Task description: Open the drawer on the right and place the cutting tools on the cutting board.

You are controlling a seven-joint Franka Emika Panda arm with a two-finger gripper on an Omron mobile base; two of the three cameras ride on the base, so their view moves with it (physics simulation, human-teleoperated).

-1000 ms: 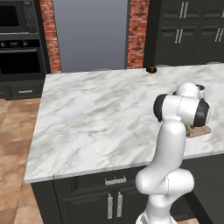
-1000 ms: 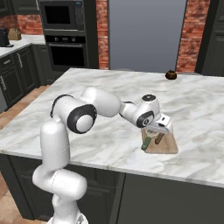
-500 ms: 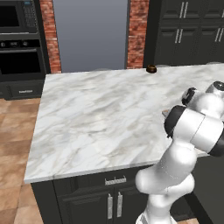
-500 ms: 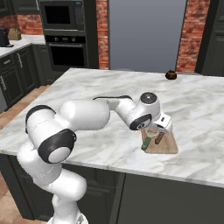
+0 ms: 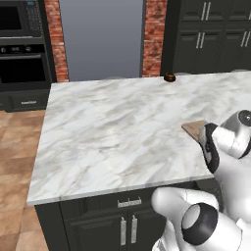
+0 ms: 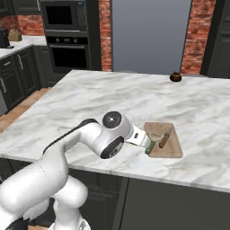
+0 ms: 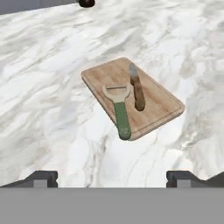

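On the cutting board (image 7: 154,101) lie 2 tools: the peeler (image 7: 119,108) and, beside it, a brown-handled knife (image 7: 137,90). The pincer (image 7: 111,178) hangs open, empty.

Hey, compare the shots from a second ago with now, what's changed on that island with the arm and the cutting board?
The arm has swung and drawn back from the cutting board. The gripper, which was down over the board a second ago, is now open and empty. The peeler lies free on the board, handle end over its edge, beside a brown-handled knife. The board and the small brown object stayed put.
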